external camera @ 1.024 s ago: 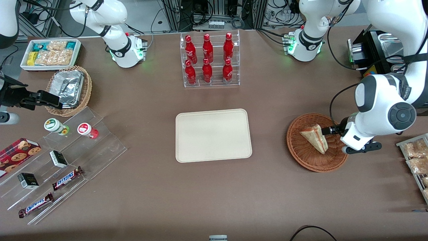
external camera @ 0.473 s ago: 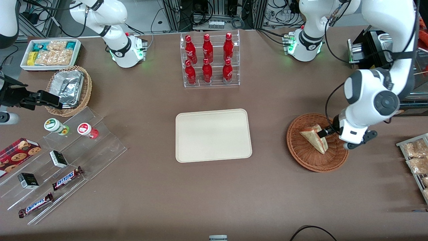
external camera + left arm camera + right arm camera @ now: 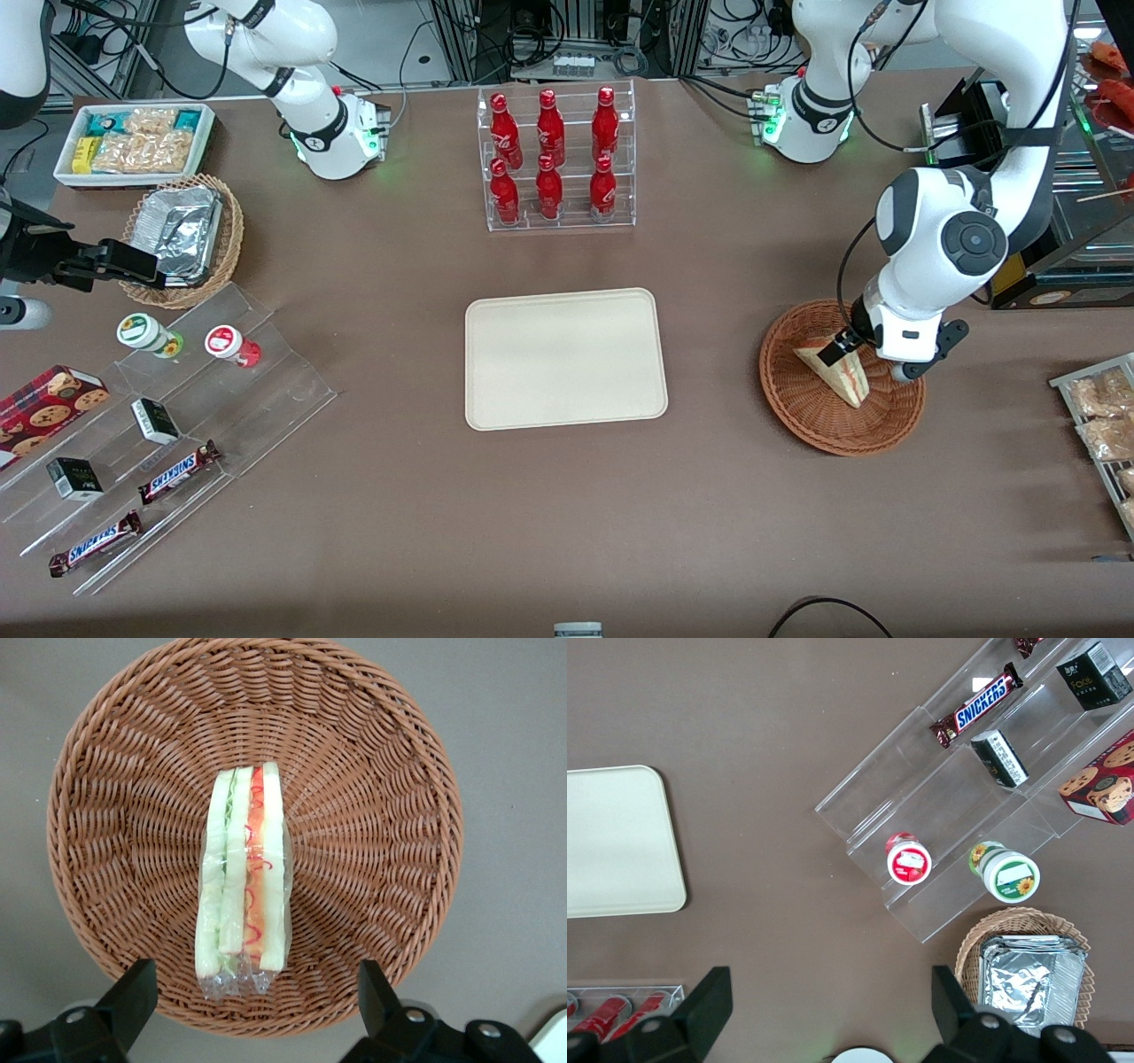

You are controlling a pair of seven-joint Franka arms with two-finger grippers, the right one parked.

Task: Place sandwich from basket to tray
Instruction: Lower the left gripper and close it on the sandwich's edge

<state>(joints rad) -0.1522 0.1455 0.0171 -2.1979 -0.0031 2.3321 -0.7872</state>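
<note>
Your claw (image 3: 837, 347) hangs over the basket (image 3: 802, 412), with its fingers (image 3: 133, 997) spread wide and nothing between them; in the wrist view the two tips stand apart at either side of the basket's rim, clear of the sandwich (image 3: 244, 877). You can see the sandwich lying in the middle of the basket, cut edge up, showing green, pale and red layers under a clear wrap. From the front, one dark fingertip sits over the sandwich's (image 3: 837, 372) top end. The basket rests toward the working arm's end of the bench, well apart from the tray (image 3: 565, 359), which lies flat at the bench's middle. Your tray is nearer the front camera than the rack of red bottles (image 3: 555, 159).
</note>
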